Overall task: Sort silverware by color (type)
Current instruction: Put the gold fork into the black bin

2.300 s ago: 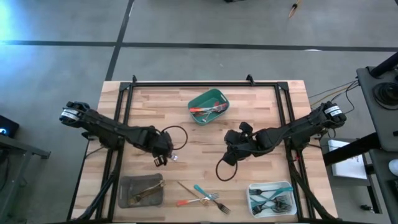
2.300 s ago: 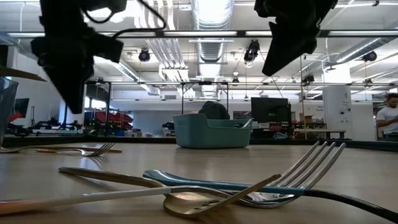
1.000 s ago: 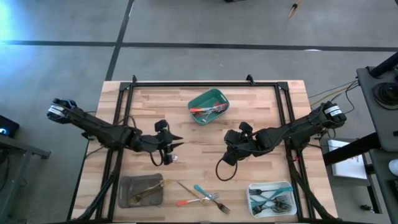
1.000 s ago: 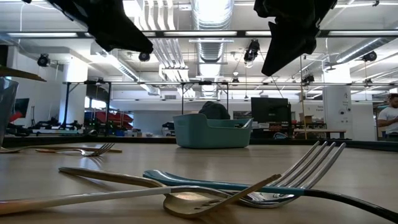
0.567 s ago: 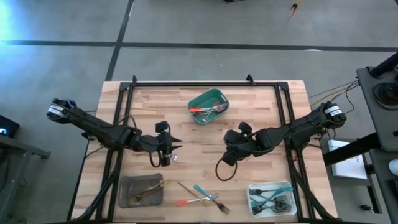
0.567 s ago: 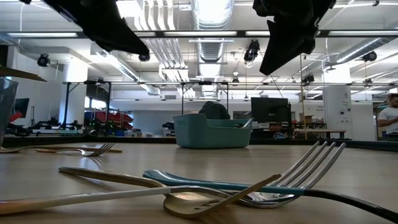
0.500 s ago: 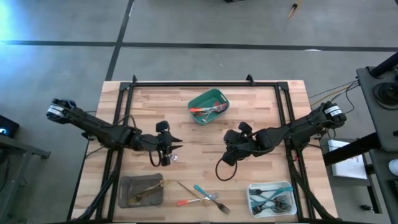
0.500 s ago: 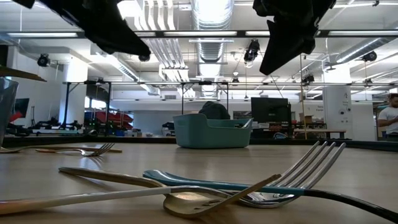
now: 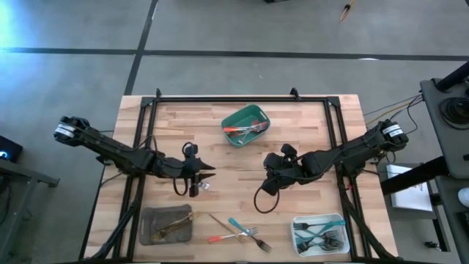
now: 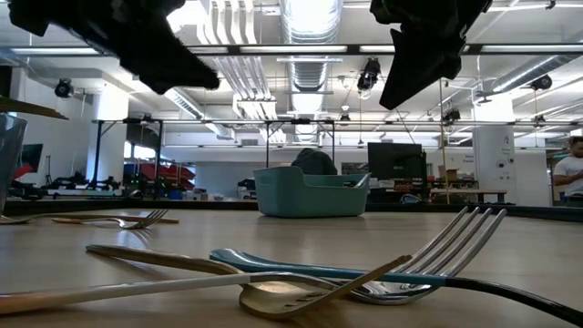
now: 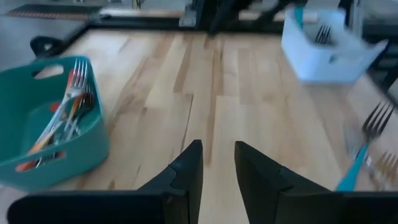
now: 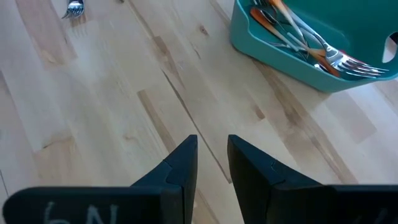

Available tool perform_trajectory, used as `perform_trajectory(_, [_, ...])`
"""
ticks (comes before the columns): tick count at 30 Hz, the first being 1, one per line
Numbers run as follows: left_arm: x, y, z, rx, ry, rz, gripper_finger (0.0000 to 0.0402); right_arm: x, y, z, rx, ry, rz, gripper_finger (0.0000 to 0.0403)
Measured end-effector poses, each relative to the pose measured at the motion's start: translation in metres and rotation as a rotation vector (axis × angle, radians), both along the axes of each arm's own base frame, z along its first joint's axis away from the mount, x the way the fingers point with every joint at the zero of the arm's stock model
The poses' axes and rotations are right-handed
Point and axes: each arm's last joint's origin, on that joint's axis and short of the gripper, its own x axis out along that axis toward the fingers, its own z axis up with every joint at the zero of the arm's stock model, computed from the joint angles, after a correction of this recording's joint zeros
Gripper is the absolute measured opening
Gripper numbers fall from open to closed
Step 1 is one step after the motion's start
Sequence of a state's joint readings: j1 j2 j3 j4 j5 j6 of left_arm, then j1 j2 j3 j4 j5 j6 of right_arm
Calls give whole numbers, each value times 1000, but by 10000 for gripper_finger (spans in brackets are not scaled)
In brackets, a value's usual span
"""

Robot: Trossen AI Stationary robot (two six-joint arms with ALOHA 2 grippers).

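High view: we saw most silverware sorted into green tray [image 9: 245,125], grey tray [image 9: 165,224], white tray [image 9: 319,233]; few loose pieces [image 9: 238,232] left near table edge. Left pincer [image 11: 217,158] and right pincer [image 12: 212,151] slightly parted, empty, mid-table.

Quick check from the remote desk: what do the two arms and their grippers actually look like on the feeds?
Both are slim, dark, jointed arms with pale silver caps at the shoulder ends. A black cable loops beside each wrist. The left gripper and right gripper each end in two flat, black, matte fingers with angled tips. The right gripper's body bears faint pale lettering.
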State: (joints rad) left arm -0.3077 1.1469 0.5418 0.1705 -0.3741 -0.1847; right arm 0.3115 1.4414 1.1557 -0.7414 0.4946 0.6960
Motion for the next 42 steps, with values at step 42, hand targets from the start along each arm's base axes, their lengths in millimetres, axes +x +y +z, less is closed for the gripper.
perform_trajectory(42, [-67,26,-77,-238,999,230,77,0,0,0,0,0,0,82])
